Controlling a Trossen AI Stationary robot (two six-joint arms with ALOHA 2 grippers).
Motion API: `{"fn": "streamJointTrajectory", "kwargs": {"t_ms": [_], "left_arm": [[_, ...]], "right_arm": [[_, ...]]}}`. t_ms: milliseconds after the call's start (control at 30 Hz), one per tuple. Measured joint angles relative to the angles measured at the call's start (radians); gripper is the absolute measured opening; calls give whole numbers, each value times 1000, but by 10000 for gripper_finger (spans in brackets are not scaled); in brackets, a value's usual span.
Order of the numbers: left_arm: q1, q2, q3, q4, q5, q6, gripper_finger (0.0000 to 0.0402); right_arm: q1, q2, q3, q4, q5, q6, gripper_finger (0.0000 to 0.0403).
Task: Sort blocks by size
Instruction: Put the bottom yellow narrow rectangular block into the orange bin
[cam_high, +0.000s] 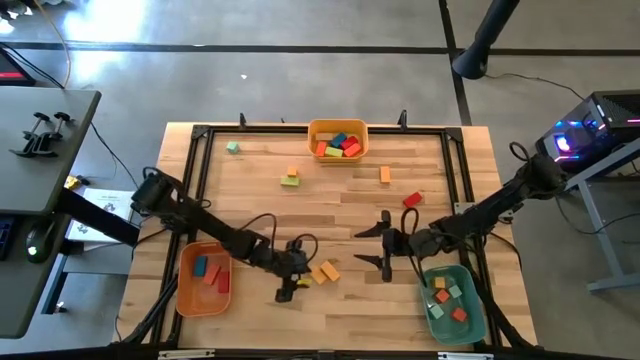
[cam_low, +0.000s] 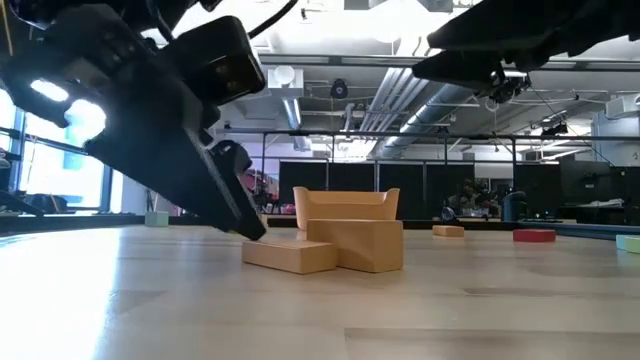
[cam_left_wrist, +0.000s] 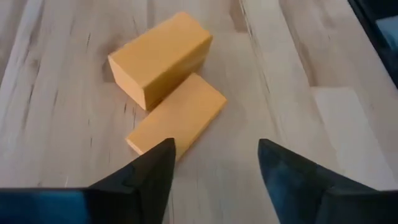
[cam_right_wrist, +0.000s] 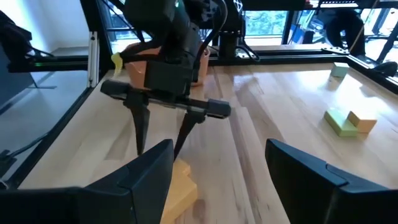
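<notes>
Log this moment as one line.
left claw: open, empty, beside two yellow blocks | right claw: open, empty, mid-table, waiting

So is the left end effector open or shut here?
Open: the left end effector shows a clear gap, holding nothing, beside two yellow blocks.

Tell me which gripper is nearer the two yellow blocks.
Left. The left gripper hangs open right beside the yellow blocks; the right gripper is open, farther off.
</notes>
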Motion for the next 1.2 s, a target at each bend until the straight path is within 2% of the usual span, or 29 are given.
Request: {"fn": "streamJointTrajectory", "kwargs": {"t_ms": [233,333,433,567,667,733,900,1033,1133,1200], "left_arm": [[18,-4,1,-55,9,55,281],[29,-18,1,-77,46,69,292],[41,-65,0,-201,44,92,293],[63,-142,-2,-436,-51,79,294],[76,-186,-7,-508,-133,73,294],[86,-211,-7,-484,-172,65,294],[126,-221,-9,-473,-169,86,294],[174,-222,-87,-374,-170,151,294],[211,-220,-177,-218,-164,229,294],[234,-221,-240,-99,-101,303,294]], "right_arm": [[-32,0,0,-16,-20,4,252],[-41,0,0,-21,-23,6,252],[-50,0,0,-30,-23,21,252],[-63,0,0,-38,-23,31,252],[-71,0,0,-37,-23,31,252],[-76,0,0,-38,-23,31,252],[-82,0,0,-46,-22,31,252],[-82,0,0,-54,-22,31,252],[-82,0,0,-54,-23,31,252],[-82,0,0,-54,-23,31,252]]}}
